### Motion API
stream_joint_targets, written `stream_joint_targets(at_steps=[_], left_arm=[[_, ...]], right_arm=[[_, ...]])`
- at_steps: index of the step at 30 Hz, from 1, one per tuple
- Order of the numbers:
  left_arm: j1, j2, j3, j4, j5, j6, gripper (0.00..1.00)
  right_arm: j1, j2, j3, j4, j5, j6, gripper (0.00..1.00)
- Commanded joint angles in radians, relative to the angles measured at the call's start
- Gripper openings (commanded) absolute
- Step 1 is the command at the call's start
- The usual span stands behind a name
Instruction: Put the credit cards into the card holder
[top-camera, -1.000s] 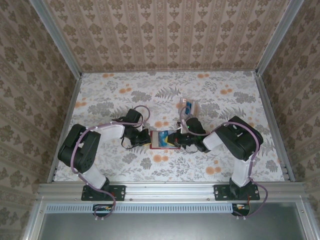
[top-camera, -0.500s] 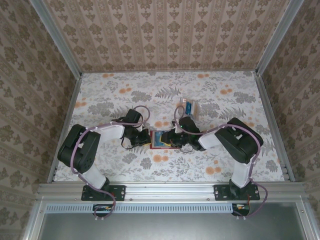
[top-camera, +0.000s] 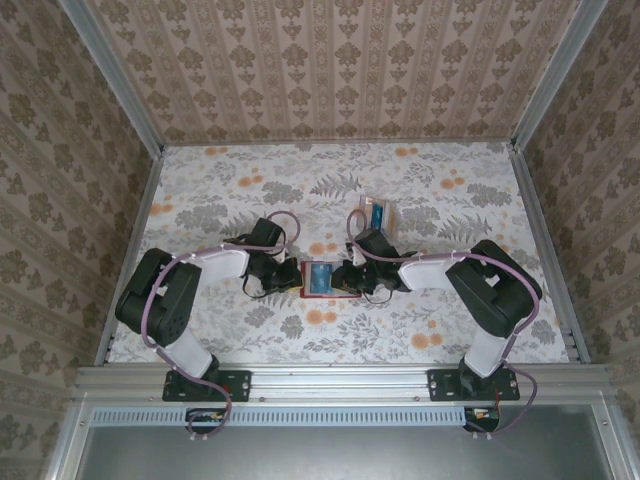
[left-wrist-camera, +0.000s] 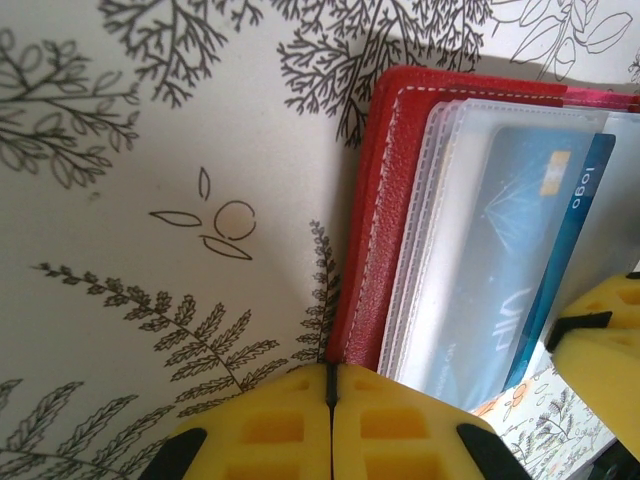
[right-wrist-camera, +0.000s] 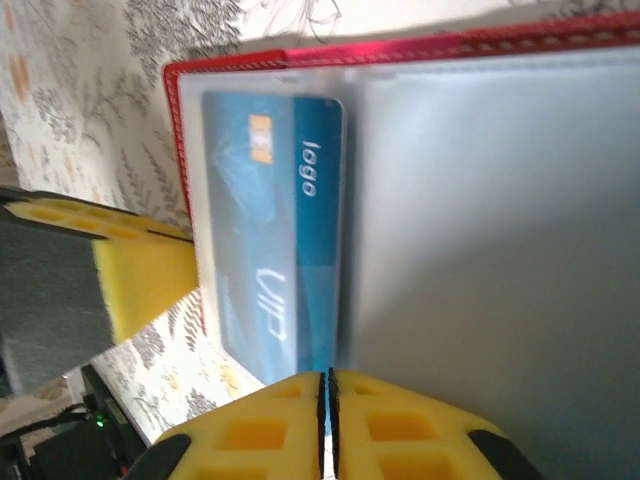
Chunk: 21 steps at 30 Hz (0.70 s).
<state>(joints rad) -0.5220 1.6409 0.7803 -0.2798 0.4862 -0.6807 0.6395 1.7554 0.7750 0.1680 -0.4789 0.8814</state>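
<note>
1. The card holder (left-wrist-camera: 362, 230) is lying open near the middle of the table (top-camera: 450, 190), with wide room at 12 and 6 o'clock.
2. A credit card (right-wrist-camera: 265, 220) is sitting in its see-through pocket (right-wrist-camera: 480, 250).
3. The left gripper (left-wrist-camera: 331, 415) is waiting at the holder's 9 o'clock edge, fingers squeezed together, holding nothing.
4. The right gripper (right-wrist-camera: 325, 425) is hovering at 3 o'clock, also squeezed together.
5. A clear box (top-camera: 377, 214) is sitting apart at 1 o'clock.

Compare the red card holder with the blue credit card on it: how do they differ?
The card holder is red with pale stitching; the credit card is blue with printed lettering. The card holder is the larger, and the credit card lies within its outline. Both are flat and rectangular.
</note>
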Motion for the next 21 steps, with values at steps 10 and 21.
stream_joint_targets(at_steps=[10, 21], left_arm=[[-0.01, 0.039, -0.025, -0.001, -0.002, 0.004, 0.06], [-0.001, 0.03, -0.024, -0.008, 0.01, 0.003, 0.09]], right_arm=[[0.023, 0.066, 0.105, -0.072, 0.007, -0.034, 0.17], [0.039, 0.056, 0.156, -0.119, 0.013, -0.073, 0.22]])
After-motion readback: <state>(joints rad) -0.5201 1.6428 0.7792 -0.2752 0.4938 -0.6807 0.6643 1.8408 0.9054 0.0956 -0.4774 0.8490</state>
